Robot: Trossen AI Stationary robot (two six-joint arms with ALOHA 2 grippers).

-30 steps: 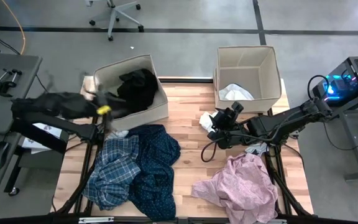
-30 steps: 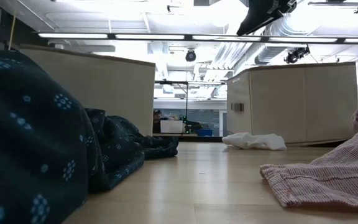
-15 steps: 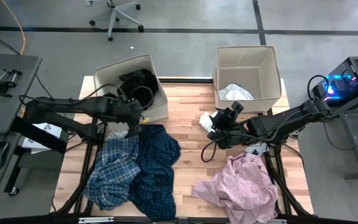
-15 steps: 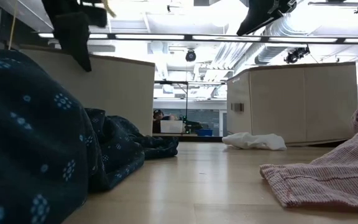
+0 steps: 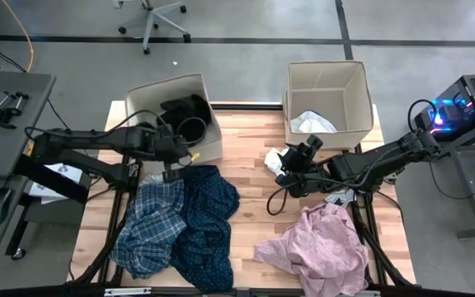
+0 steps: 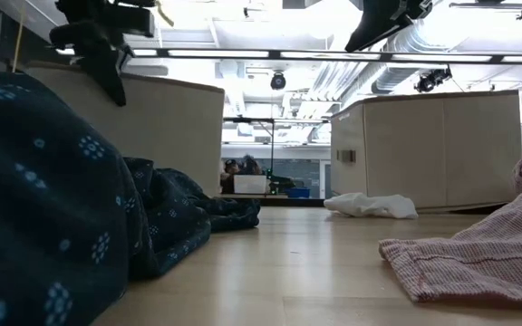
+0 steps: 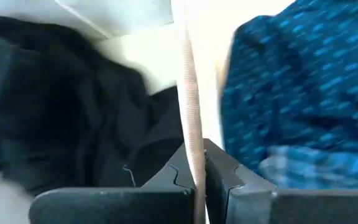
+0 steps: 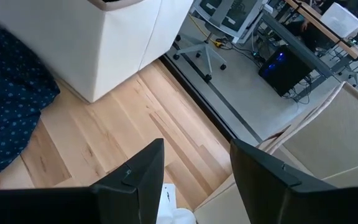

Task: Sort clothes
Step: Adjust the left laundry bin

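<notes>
Two beige boxes stand at the table's far side. The left box [image 5: 209, 144] holds a black garment [image 5: 186, 110]. My left gripper [image 7: 194, 168] is at that box's near wall, shut on its rim. A blue-white plaid shirt [image 5: 151, 227] and a dark navy patterned shirt [image 5: 209, 219] lie heaped at the near left. A pale pink garment [image 5: 320, 247] lies at the near right. A small white sock [image 5: 275, 157] lies in front of the right box [image 5: 289, 91]. My right gripper [image 8: 194, 168] hangs open above that sock, holding nothing. My left gripper has the top edge of the left box's near wall [image 7: 190, 124] pinched between its two fingers. One finger is inside the box, next to the black garment, and the other is outside. The fingers come from above. The box stands on the table.
White cloth [image 5: 312, 124] lies inside the right box. Bare wood [image 5: 250, 198] shows between the two heaps and in front of the boxes. A table with gear stands off the left edge, and an office chair stands beyond the far edge.
My left arm has come down from above the left box at its near wall, whose rim now stands between the fingers. My right arm has kept still.
</notes>
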